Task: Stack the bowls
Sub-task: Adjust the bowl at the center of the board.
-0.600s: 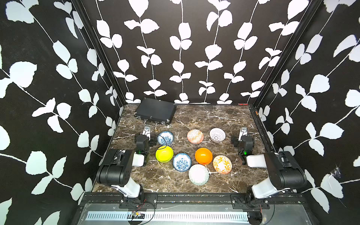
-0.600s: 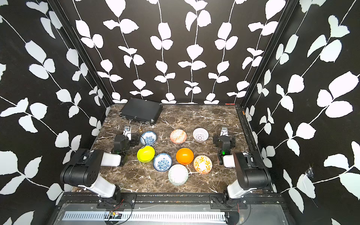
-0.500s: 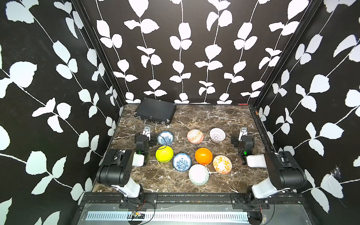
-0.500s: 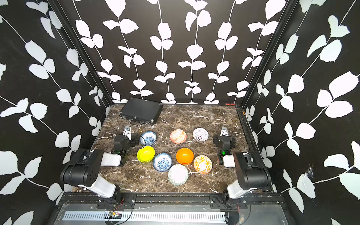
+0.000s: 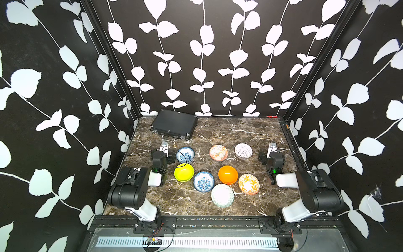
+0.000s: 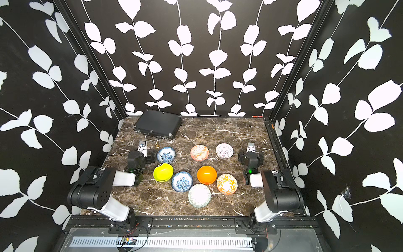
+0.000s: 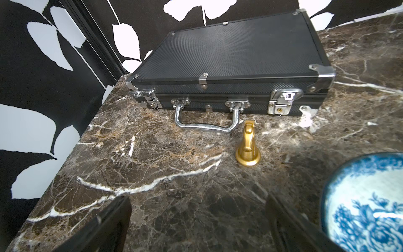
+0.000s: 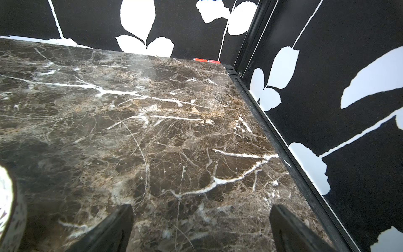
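**Bimanual cell, from above and from both wrists.** The brown marble worktop point(image 5: 239, 131) carries everything.

- **Case.** The largest item is a shut black case point(image 5: 174, 125). It lies flat in the far left corner, well apart from the bowls.
- **Arms.** The two arms are folded low at either edge. The left claw point(image 7: 198, 204) and the right claw point(image 8: 201, 208) each stand wide, with only bare marble between the fingers, and hold nothing.
- **Bowls.** All eight sit singly and upright in the middle of the worktop, none inside another.
  - Far row: a blue-white floral bowl point(image 5: 185, 154) just beside the left claw, an orange-white patterned bowl point(image 5: 218, 152), and the white lattice bowl point(image 5: 243, 150) (its rim edges into the right wrist view).
  - Nearer: the lime bowl point(image 5: 183, 172), a second blue-white floral bowl point(image 5: 203, 181), the orange bowl point(image 5: 227, 174) and a second orange-white patterned bowl point(image 5: 249, 184).
  - Nearest: the pale green bowl point(image 5: 222, 195).
  - Several of the nearer rims look touching or nearly so.
- **Smallest item.** A gold chess knight point(image 7: 248, 148) stands upright between the case handle and the far floral bowl.

**Change.** None against the pictures from a moment earlier: arms and bowls lie the same. Judged from this, stacking has not begun. The first pick is likely a bowl next to one of the claws.
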Robot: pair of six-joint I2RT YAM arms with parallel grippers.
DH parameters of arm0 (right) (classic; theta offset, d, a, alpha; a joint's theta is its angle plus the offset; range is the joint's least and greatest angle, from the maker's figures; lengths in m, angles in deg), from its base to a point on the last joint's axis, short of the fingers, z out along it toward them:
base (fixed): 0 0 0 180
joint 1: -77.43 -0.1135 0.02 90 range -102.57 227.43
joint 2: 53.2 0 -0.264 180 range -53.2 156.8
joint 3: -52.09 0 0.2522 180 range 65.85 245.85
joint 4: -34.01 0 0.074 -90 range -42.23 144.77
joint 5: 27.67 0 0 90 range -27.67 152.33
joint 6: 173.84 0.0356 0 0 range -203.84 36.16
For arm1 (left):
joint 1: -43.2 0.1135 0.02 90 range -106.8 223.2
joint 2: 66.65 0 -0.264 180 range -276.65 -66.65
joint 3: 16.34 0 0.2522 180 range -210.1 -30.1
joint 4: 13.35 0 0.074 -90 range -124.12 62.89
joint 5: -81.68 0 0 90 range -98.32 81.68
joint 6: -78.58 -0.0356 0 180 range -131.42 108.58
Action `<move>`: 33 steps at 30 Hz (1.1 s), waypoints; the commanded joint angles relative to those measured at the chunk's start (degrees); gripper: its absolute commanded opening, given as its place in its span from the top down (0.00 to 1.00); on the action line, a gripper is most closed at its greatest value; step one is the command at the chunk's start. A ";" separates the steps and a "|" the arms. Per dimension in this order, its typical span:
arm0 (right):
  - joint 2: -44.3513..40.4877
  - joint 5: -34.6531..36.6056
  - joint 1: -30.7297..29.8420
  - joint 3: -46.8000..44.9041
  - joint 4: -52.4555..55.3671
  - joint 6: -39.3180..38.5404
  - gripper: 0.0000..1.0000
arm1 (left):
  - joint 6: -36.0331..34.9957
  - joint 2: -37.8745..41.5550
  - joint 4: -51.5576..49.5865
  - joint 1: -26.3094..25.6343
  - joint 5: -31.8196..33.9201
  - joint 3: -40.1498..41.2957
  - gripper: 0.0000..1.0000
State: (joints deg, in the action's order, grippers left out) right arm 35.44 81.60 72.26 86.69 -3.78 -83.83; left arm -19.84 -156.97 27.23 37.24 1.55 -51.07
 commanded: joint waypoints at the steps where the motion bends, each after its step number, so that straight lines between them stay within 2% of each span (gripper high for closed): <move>1: -0.84 0.07 0.27 0.61 -0.79 0.78 0.01 | 0.33 0.76 0.32 0.33 -0.55 -0.82 0.01; 17: -0.75 -0.02 0.26 0.69 -0.61 0.78 0.01 | 0.24 0.81 0.58 0.31 -0.35 -0.64 0.01; 24: -2.11 -0.53 -0.66 -1.85 -4.98 -0.53 0.01 | -0.58 2.95 7.92 -0.05 -1.05 4.34 0.01; 27: -4.34 0.63 -1.29 -2.14 -3.15 -0.80 0.01 | -0.21 7.08 2.27 -0.39 1.02 3.30 0.01; 30: -6.80 1.40 -1.42 -2.64 -2.95 -1.12 0.01 | 3.17 11.78 -6.14 -0.55 8.85 1.32 0.01; 33: -16.86 2.39 -1.57 -2.58 5.23 -1.35 0.01 | 7.84 18.62 -21.31 -0.55 15.00 -3.11 0.01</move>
State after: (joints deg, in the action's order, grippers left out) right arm 25.19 82.16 71.04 84.20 -2.10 -84.55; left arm -16.50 -144.05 18.45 36.82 9.31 -50.72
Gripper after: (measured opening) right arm 0.991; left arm 0.988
